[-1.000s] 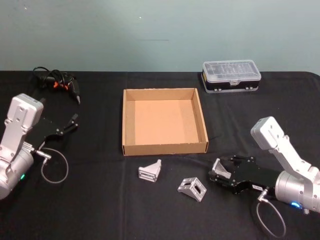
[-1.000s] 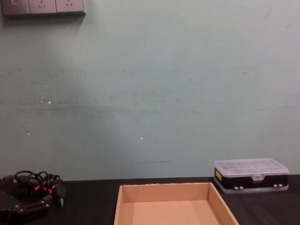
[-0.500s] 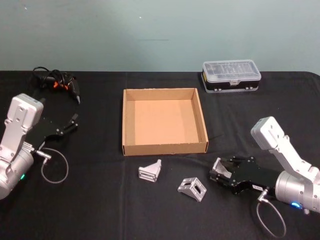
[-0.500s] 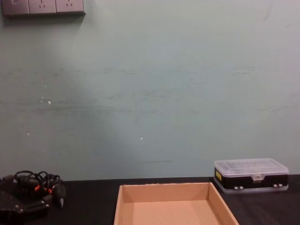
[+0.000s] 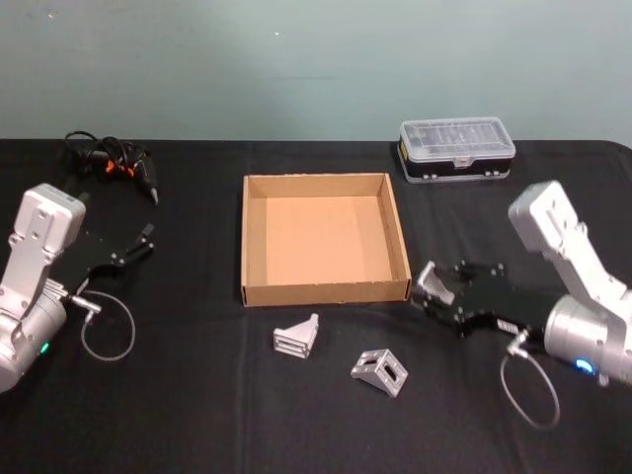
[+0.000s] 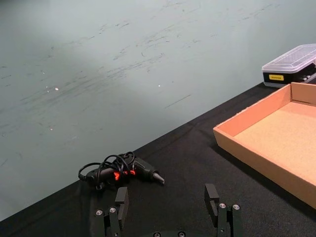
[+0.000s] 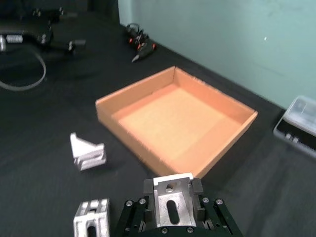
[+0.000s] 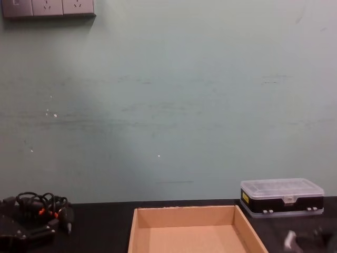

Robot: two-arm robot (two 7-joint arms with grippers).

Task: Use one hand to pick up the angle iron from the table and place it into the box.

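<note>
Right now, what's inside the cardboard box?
Only bare cardboard floor shows inside the box; its near wall hides a thin strip. The right gripper holds an angle iron beside it; the left gripper sits parked at the table's left.

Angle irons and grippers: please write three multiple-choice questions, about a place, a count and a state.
1. Where is the right gripper?
A. by the box's front right corner
B. inside the box
C. behind the box

2. How many angle irons lie on the table?
A. one
B. two
C. four

3. What is the left gripper's state?
A. shut on an angle iron
B. shut, empty
C. open, empty

Answers: A, the head view shows it beside that corner, shut on the held angle iron; B, two lie in front of the box; C, its fingers stand apart with nothing between.
</note>
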